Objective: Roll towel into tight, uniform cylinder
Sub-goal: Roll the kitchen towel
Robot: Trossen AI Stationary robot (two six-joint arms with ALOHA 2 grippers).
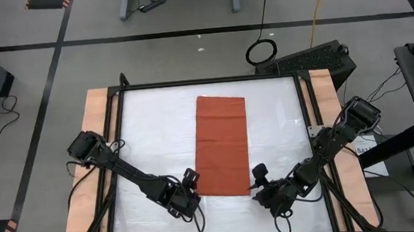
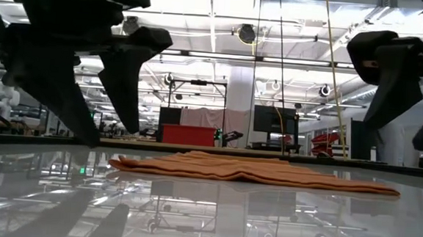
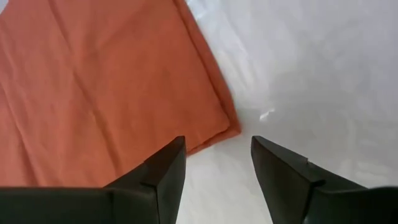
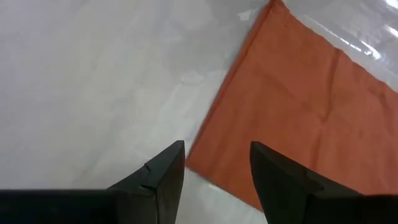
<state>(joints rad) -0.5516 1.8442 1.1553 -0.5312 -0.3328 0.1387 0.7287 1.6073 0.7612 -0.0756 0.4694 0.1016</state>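
Towel flat on the bench, both end effectors at its near corners.

The towel lies unrolled mid-bench. The left end effector hangs released just beside the towel's near left corner, the right end effector released beside its near right corner; neither touches it. Nothing else sits on the bench around the towel.

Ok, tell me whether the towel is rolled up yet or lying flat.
Lying flat, not rolled. The towel shows as a full rectangle from above, and in the low view it lies low on the table with only slight ripples.
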